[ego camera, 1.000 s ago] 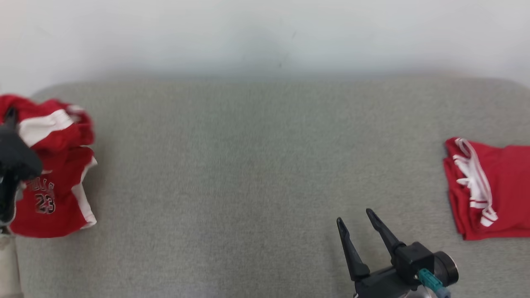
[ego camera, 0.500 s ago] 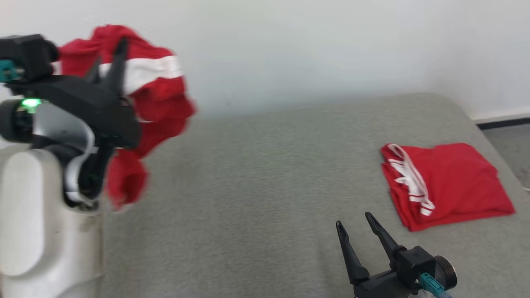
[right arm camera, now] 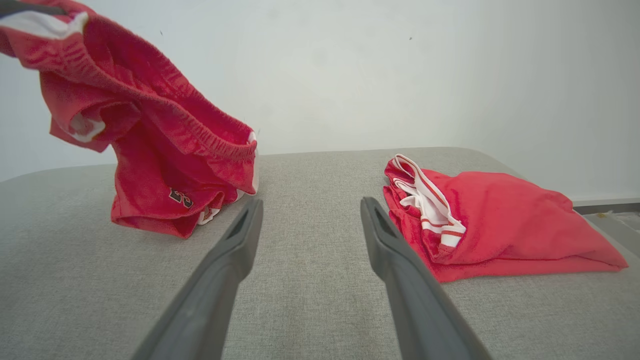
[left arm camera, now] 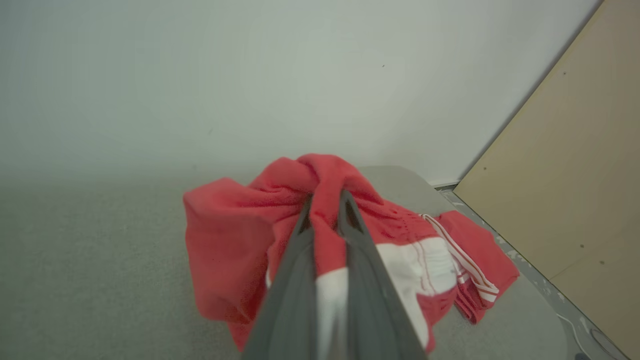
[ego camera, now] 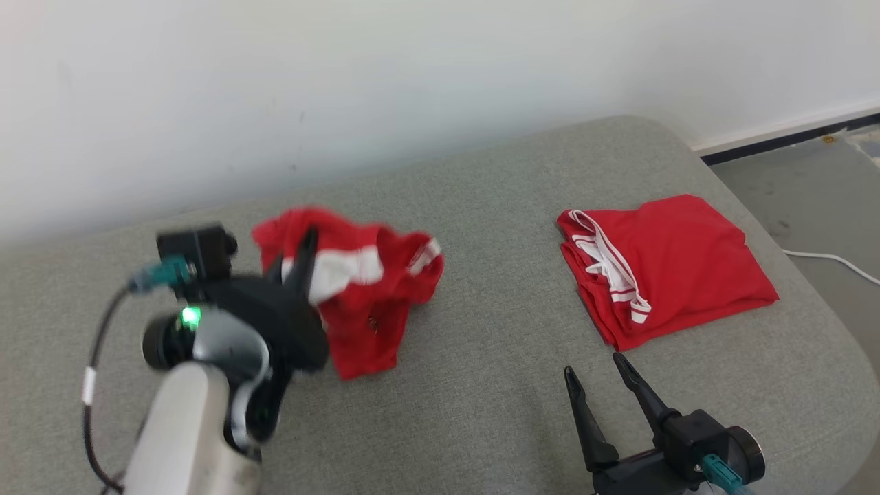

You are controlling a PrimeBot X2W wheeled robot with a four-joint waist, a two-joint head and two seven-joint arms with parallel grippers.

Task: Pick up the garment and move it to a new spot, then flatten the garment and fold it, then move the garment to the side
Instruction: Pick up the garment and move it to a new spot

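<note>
The garment (ego camera: 371, 302) is a bunched pair of red shorts with white stripes and a dark printed number. It hangs from my left gripper (ego camera: 295, 251), which is shut on its upper folds over the left-middle of the grey cushion (ego camera: 481, 385). In the left wrist view the two fingers (left arm camera: 300, 260) pinch red and white cloth (left arm camera: 225, 240) between them. Seen from the right wrist, the garment (right arm camera: 165, 150) droops and its lower hem hangs above the cushion. My right gripper (ego camera: 592, 366) stands open and holds nothing near the front right, its fingers (right arm camera: 230, 250) spread wide.
A second red garment (ego camera: 674, 261), folded flat with white trim, lies at the cushion's right (right arm camera: 500, 225). A white wall runs behind the cushion. Beyond the rounded right edge is grey floor (ego camera: 811, 192) with a white cable (ego camera: 832, 260). A tan panel (left arm camera: 565, 175) stands at the right.
The head camera has swung right. My left gripper has carried the garment from the cushion's far left, up, then down toward the middle. The right gripper has stayed open but shifted a little.
</note>
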